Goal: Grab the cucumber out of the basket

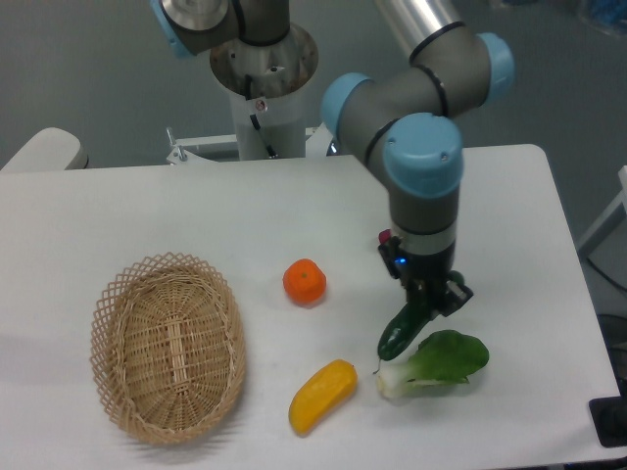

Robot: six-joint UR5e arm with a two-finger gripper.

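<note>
The glossy dark green cucumber hangs tilted from my gripper, which is shut on its upper end. It is out of the basket, over the table to the right, just above the leafy bok choy. The tan woven basket sits at the front left with nothing inside. My arm comes down from the back and covers the purple vegetable behind it.
An orange lies near the table's middle. A yellow elongated vegetable lies toward the front edge, between the basket and the bok choy. The robot base stands at the back.
</note>
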